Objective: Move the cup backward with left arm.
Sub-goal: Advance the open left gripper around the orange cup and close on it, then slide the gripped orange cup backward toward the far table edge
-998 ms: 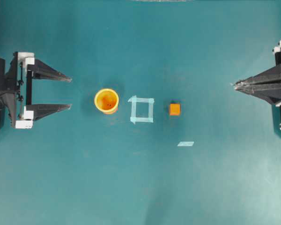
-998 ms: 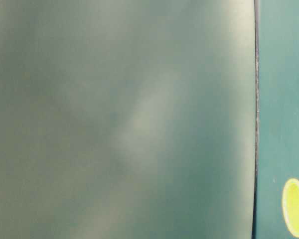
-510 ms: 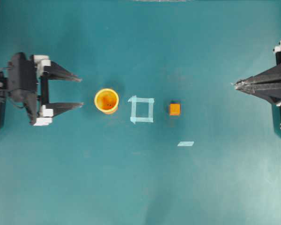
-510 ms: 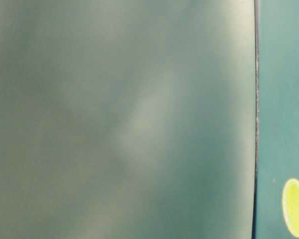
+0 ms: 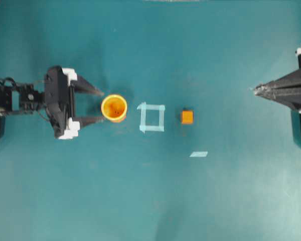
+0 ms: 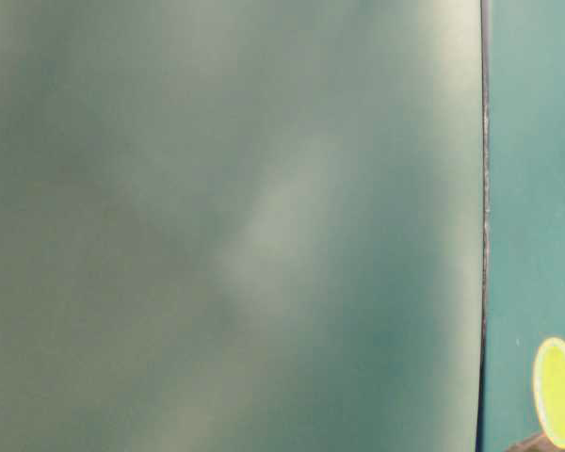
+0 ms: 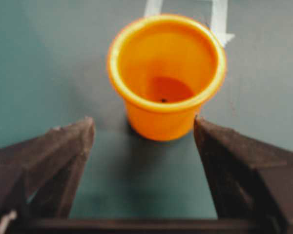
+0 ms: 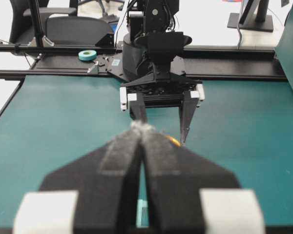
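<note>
The orange-yellow cup [image 5: 114,108] stands upright on the teal table, left of centre. In the left wrist view the cup [image 7: 166,73] sits just beyond the fingertips, centred on the gap. My left gripper [image 5: 102,106] is open wide, its two tips level with the cup's near side, one on each flank and not pressing it. The left gripper [image 7: 144,127] has only bare table between its fingers. At the far right, my right gripper [image 5: 254,90] is shut and empty, pointing at the table's middle. The table-level view shows the cup's [image 6: 557,393] mouth and part of its side.
A square of pale tape [image 5: 152,117] lies just right of the cup, then a small orange cube [image 5: 187,117]. A short tape strip [image 5: 198,154] lies nearer the front. A blurred green panel [image 6: 226,226] fills most of the table-level view.
My left arm has reached rightward from the table's left edge until its open fingertips flank the cup. The cup, the cube and the right arm have not moved.
</note>
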Available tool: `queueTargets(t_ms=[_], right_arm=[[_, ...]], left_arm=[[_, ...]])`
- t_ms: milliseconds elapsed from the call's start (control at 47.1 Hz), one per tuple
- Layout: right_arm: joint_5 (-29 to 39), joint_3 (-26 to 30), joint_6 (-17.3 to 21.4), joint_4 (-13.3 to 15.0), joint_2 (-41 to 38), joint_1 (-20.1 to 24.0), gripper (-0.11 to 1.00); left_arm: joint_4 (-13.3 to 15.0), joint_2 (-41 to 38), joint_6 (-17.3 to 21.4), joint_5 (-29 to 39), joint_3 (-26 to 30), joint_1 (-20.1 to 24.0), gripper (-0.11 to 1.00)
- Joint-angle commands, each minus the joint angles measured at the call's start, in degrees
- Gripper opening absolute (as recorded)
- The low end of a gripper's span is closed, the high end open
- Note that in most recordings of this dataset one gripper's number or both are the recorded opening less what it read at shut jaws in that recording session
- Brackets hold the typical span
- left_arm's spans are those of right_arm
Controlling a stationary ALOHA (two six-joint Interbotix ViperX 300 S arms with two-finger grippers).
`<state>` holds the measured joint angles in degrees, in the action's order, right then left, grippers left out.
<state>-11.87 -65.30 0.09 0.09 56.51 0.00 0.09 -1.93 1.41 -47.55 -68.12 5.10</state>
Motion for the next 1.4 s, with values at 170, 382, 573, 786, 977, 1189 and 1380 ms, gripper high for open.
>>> queueTargets(t_ms=[170,382,573,786,977,1189,1380], right_arm=[[0.8,1.9,0.1,-0.1,0.1,0.1,0.00],[0.8,2.0,0.1,0.0,0.1,0.1,0.00],[0.8,2.2,0.1,-0.1,0.1,0.1,0.00],[0.8,2.2,0.0,0.0,0.1,0.1,0.00],[1.3,2.2,0.1,0.0,-0.1,0.1,0.00],[1.5,2.2,0.1,-0.1,-0.1,0.1,0.00],[1.4,2.3,0.1,-0.1,-0.1,0.1,0.00]], left_arm=[[0.0,-2.4,0.0,-1.5,3.9,-1.2,0.80],[-0.1,-4.6,0.0,-1.5,6.9,-1.6,0.80],[-0.2,-7.2,0.0,-1.6,8.3,-1.7,0.80],[-0.2,-8.6,0.1,-1.9,8.7,-1.7,0.79],[-0.1,-8.6,0.2,-1.9,8.4,-1.7,0.63],[-0.1,-8.7,0.9,-2.6,9.1,-1.1,0.62],[-0.1,-8.7,0.9,-2.7,9.7,1.0,0.62]])
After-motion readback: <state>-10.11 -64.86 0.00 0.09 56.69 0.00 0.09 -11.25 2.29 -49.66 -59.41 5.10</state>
